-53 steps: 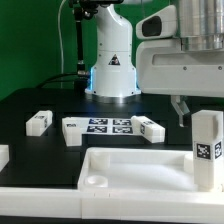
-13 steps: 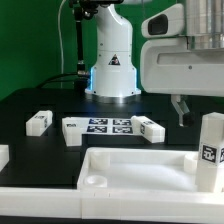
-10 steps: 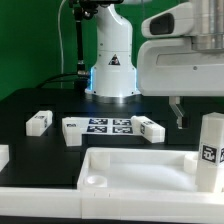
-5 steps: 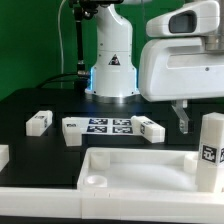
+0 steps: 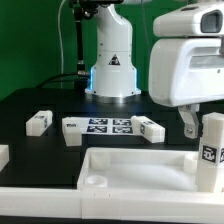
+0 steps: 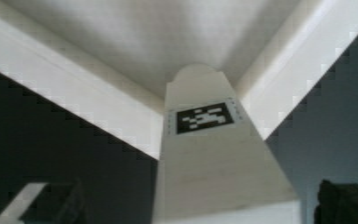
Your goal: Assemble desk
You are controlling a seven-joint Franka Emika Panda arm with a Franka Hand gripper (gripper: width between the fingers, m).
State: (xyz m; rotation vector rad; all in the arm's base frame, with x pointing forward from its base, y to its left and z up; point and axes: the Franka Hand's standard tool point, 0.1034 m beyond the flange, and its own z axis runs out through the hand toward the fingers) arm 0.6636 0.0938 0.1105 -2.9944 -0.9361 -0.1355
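The white tabletop panel [image 5: 130, 165] lies at the front with its raised rim up and a round socket [image 5: 95, 181] in its near left corner. One white square leg [image 5: 209, 150] with a tag stands upright in the panel's corner at the exterior view's right. My gripper [image 5: 200, 126] hangs over that leg, one finger [image 5: 188, 122] just beside its top. In the wrist view the leg [image 6: 202, 140] rises between my spread fingers [image 6: 345, 200], which do not touch it; the gripper [image 6: 190, 208] is open. Behind the leg is the tabletop panel's rim [image 6: 87, 80].
Three loose legs lie on the black table: one to the left [image 5: 38, 121], one beside the marker board [image 5: 71, 131], one right of it [image 5: 150, 127]. The marker board [image 5: 108, 126] lies in front of the robot base [image 5: 112, 70]. Another white part [image 5: 3, 155] shows at the left edge.
My gripper has moved toward the exterior view's right, over the upright leg. The leg stands slightly lower than 5.3 s ago and has not moved since. The loose legs are unchanged.
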